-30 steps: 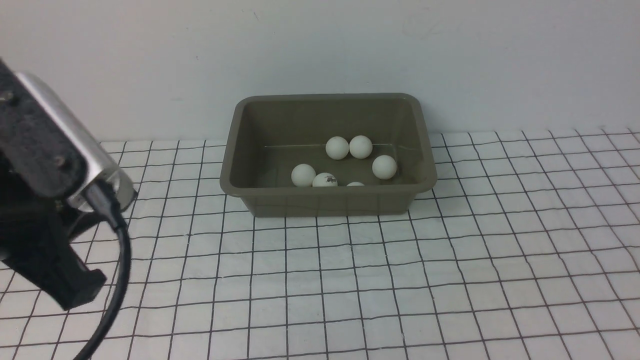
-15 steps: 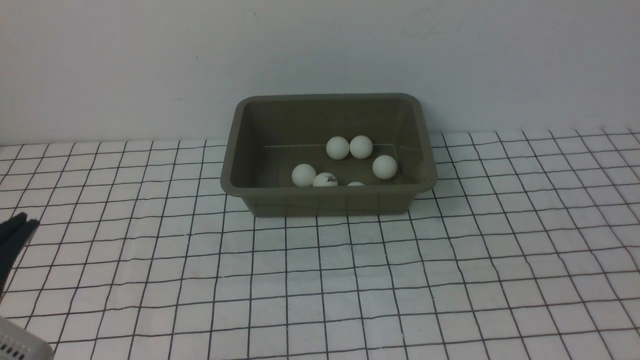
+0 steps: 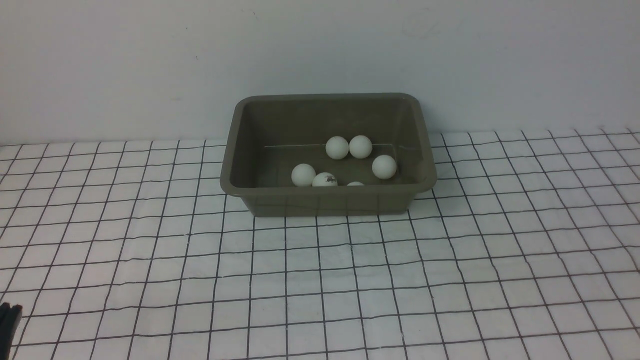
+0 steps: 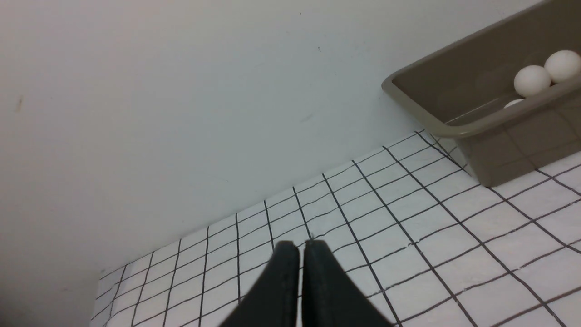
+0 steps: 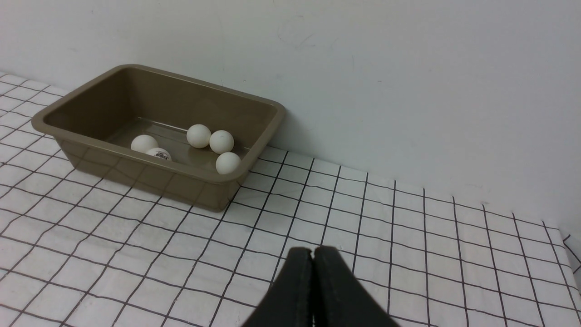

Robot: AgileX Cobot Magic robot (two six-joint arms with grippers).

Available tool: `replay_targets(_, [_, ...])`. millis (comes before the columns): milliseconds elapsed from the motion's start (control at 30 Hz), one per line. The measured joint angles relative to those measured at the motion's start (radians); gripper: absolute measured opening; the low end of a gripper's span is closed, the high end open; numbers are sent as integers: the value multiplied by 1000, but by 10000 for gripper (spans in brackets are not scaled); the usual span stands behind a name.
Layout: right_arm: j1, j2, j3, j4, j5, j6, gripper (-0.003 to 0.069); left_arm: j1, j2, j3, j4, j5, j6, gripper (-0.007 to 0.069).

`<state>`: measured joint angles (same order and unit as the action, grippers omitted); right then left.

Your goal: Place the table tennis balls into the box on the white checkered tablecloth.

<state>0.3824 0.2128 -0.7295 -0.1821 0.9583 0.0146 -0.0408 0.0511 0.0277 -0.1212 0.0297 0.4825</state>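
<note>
Withdrawn since a second earlier, my left claw (image 4: pixel 299 247) had pulled back to the front view's 8 o'clock corner, pressed closed and empty, like the right claw (image 5: pixel 312 252). Six table tennis balls (image 3: pixel 337 148) showed inside the box (image 3: pixel 327 202) at 12 o'clock; none lay on the white checkered tablecloth (image 3: pixel 320 280), so I judged the job nearly or fully done.

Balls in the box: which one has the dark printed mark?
The ball by the box's near wall, second from the left; the others look plain white.
</note>
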Motion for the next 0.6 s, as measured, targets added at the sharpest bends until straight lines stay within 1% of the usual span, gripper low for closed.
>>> replay_targets(133, [0, 0, 0, 0, 2, 0, -17, 27, -59, 0, -3, 149, -1, -4])
replay_targets(200, [0, 0, 1, -1, 6, 0, -17, 43, -62, 0, -5, 251, -27, -4])
replay_targets(300, [0, 0, 1, -1, 8, 0, -17, 49, -62, 0, -6, 341, -83, -4])
replay_targets(433, [0, 0, 1, -1, 9, 0, -17, 49, -62, 0, -4, 343, -136, -4])
replay_targets(600, [0, 0, 1, -1, 9, 0, -17, 49, -62, 0, -4, 343, -139, -4])
